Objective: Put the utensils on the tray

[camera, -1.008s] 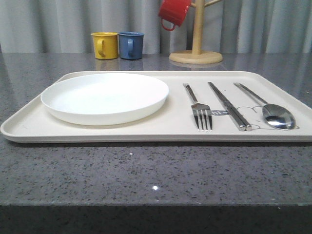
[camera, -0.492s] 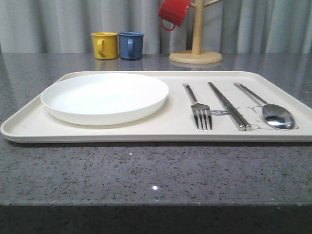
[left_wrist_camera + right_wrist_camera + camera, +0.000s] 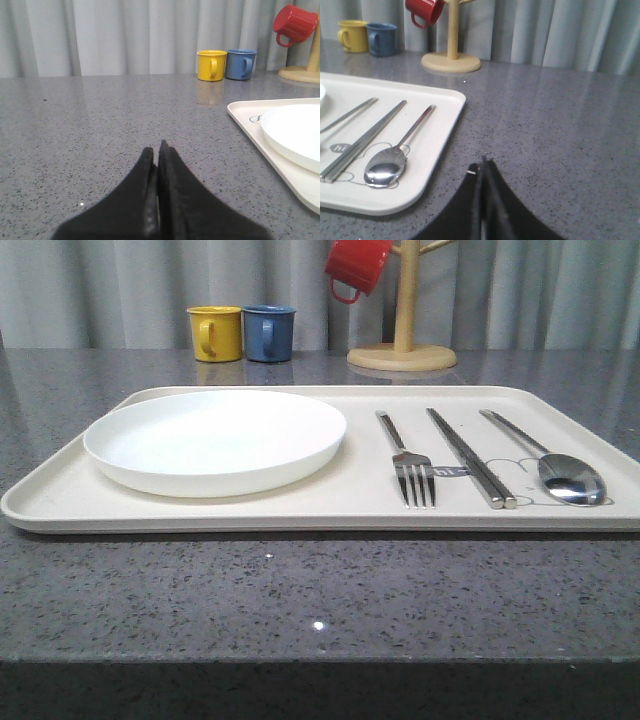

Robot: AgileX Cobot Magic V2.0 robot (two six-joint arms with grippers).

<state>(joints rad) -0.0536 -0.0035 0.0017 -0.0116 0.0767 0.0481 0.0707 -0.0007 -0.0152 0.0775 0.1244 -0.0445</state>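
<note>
The cream tray [image 3: 300, 508] lies across the grey table. On its right half rest the silver fork [image 3: 407, 462], the pair of chopsticks [image 3: 468, 459] and the spoon [image 3: 562, 472], side by side. The right wrist view shows the spoon [image 3: 390, 162], the chopsticks [image 3: 362, 142] and the fork's handle [image 3: 347, 116] on the tray [image 3: 435, 140]. My right gripper [image 3: 483, 162] is shut and empty over bare table just off the tray's right edge. Over the table, off the left edge of the tray [image 3: 250, 125], my left gripper [image 3: 156, 149] is shut with nothing in it.
A round white plate [image 3: 215, 438] fills the tray's left half. Behind the tray stand a yellow mug [image 3: 216, 333] and a blue mug [image 3: 268, 332]. A red mug [image 3: 356, 266] hangs on a wooden mug tree [image 3: 403, 320]. Grey curtains close off the back.
</note>
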